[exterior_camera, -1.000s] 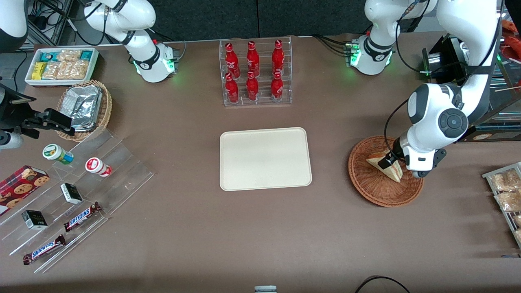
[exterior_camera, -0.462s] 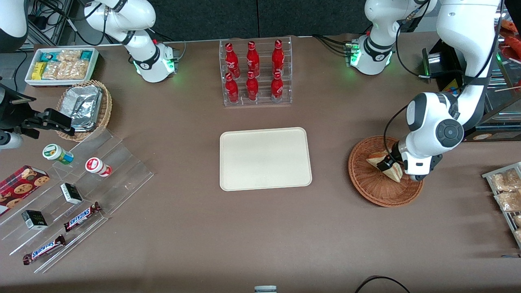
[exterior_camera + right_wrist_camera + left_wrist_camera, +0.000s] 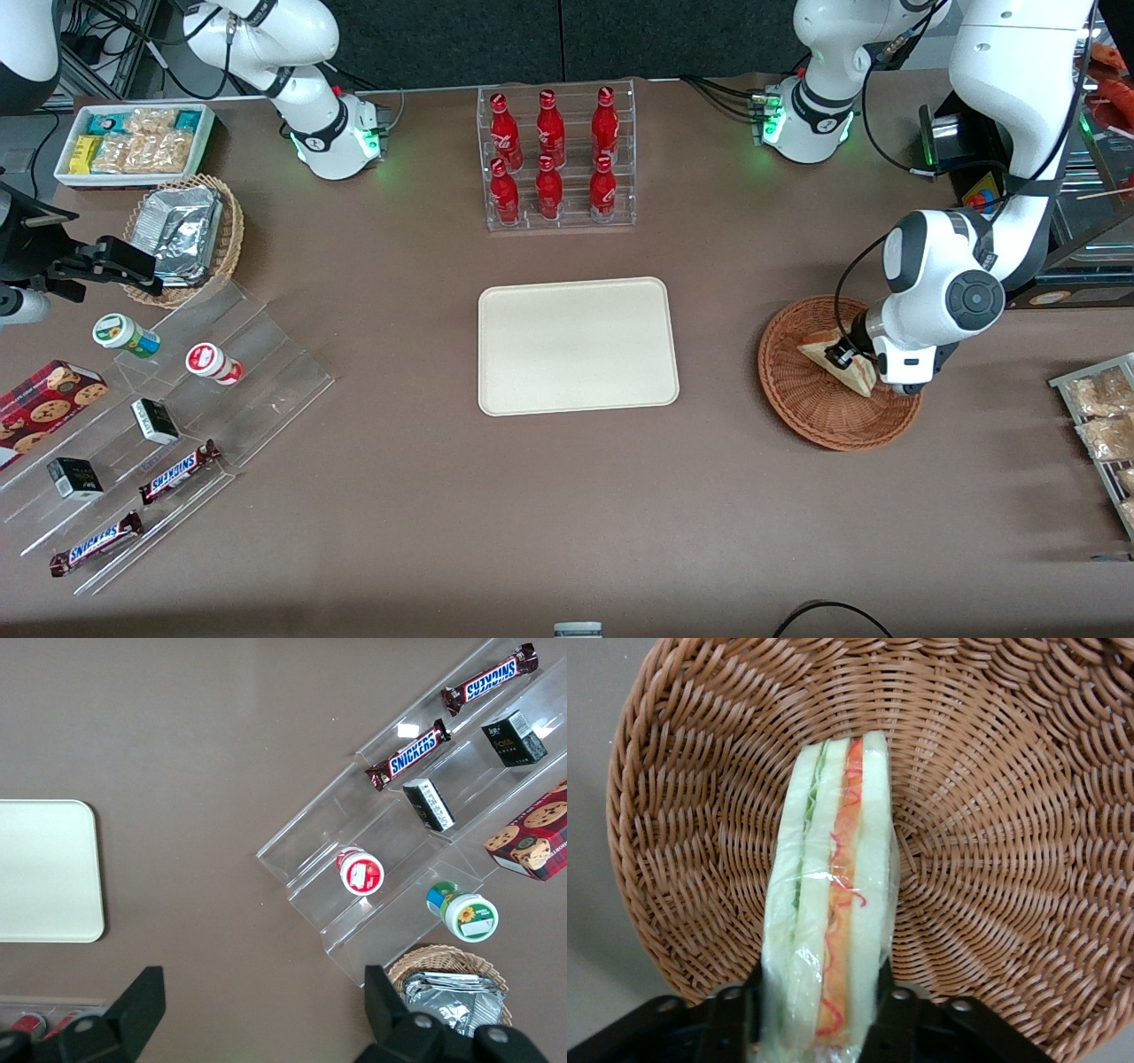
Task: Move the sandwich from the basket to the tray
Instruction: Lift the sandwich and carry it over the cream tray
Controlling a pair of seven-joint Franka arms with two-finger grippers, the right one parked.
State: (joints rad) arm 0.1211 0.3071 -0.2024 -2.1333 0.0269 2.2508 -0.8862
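The sandwich [image 3: 817, 347], a wrapped wedge of white bread with orange and green filling, lies in the reddish-brown wicker basket [image 3: 797, 416] toward the working arm's end of the table. My left gripper [image 3: 842, 356] is down in the basket, with a finger pressed against each flat side of the sandwich. In the left wrist view the sandwich [image 3: 833, 868] stands on edge between the black fingers [image 3: 735, 1028] of the gripper [image 3: 819, 1020], over the basket's weave [image 3: 992, 815]. The cream tray [image 3: 576, 346] lies bare at the table's middle and also shows in the right wrist view [image 3: 44, 868].
A clear rack of red bottles [image 3: 556, 159] stands farther from the front camera than the tray. Packets on a rack [image 3: 1103, 425] lie at the working arm's table edge. A clear stepped shelf with snacks [image 3: 159, 416], a tan foil-packet basket [image 3: 186, 235] and a white bin [image 3: 133, 142] lie toward the parked arm's end.
The left arm has come lower and drawn in over the basket, settling the gripper around the sandwich. The sandwich and basket stay where they were.
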